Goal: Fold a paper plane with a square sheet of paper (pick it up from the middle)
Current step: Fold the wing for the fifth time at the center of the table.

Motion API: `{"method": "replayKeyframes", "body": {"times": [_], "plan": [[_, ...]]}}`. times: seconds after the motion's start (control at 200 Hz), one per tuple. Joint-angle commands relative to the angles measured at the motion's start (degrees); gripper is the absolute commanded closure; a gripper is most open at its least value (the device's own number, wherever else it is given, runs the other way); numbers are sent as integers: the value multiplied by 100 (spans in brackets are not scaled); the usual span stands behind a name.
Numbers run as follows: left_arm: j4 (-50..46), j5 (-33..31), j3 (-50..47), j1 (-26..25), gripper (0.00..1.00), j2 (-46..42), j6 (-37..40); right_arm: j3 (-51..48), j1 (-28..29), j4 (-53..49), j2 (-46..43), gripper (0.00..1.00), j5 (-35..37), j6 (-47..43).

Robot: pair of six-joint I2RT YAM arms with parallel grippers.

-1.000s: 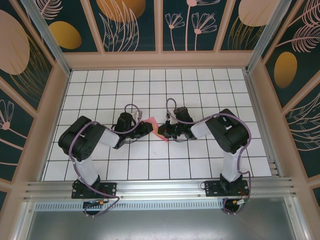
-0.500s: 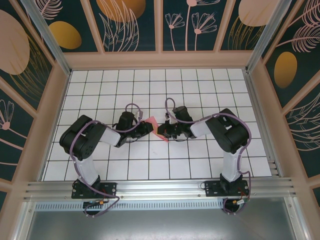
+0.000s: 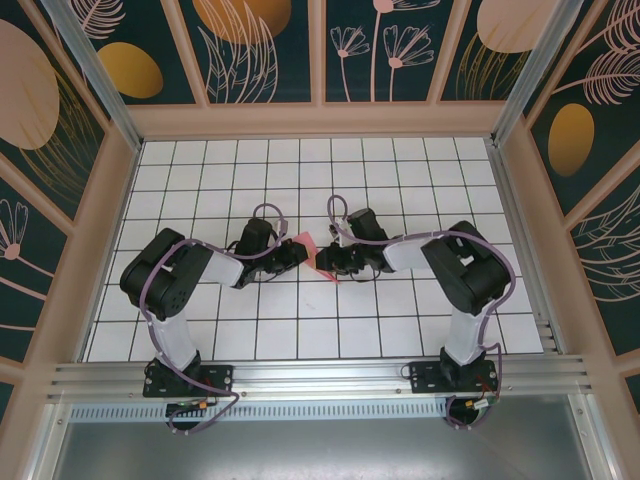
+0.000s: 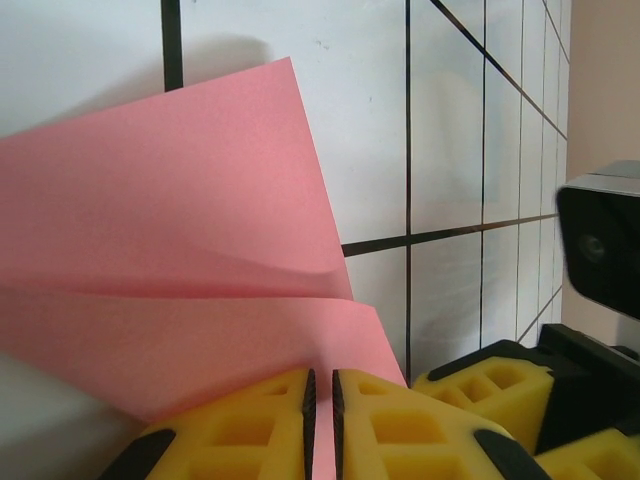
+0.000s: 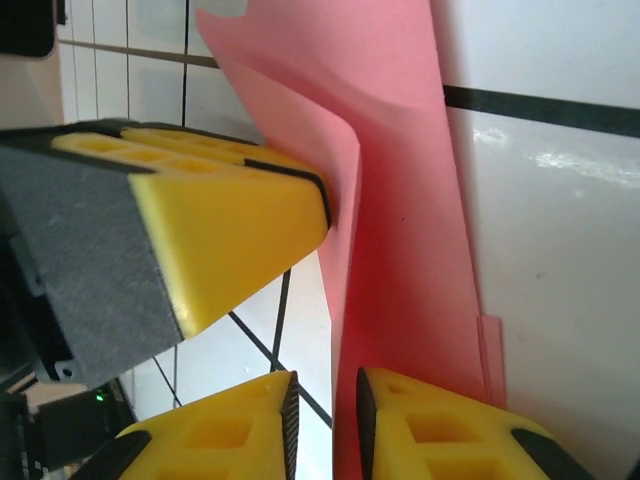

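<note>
Since the earlier overhead frame the right arm's elbow is sitting further out to the right and nearer the base rail, the left arm's wrist is sitting slightly closer to the centre, and the sheet of paper [image 3: 308, 246] is staying at the same spot. Both arms are reaching inward over the white gridded table [image 3: 200, 180] and meeting at its middle, with the pink paper standing between them, partly folded and raised off the tiles. The left gripper [image 3: 296, 253] is pinching the paper: in the left wrist view its yellow fingers [image 4: 230, 440] are lying almost together with only a hairline gap, and the lower edge of the paper, showing two overlapping layers, is running down into them. The right wrist view is showing one left finger [image 5: 230, 230] pressing its dark pad against the folded edge. The right gripper [image 3: 322, 262] is standing just beside the left one, on the other side of the paper. Its jaws are parted a little; the paper's edge is hanging in the gap, lying against one finger [image 5: 440, 430] and clear of the other, so it is not clamping.
</note>
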Motion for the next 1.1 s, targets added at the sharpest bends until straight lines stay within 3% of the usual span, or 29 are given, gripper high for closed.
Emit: {"method": "replayKeyframes", "body": {"times": [0.0,0.33,0.61,0.866,1.096], "plan": [[-466,-462,95,-12,83,324,185,130,-14,-533,-410,73,289,-855],[-598,-461,177,-11,83,345,224,160,381,-1048,-537,73,1230,-2341],[-658,-435,213,-11,83,353,241,152,584,-979,-427,78,1730,-2656],[-828,-417,328,-7,83,310,339,-37,598,-792,-454,83,1810,-2789],[-1182,-470,521,0,81,-19,585,-219,504,-550,-524,93,1359,-2540]]}}
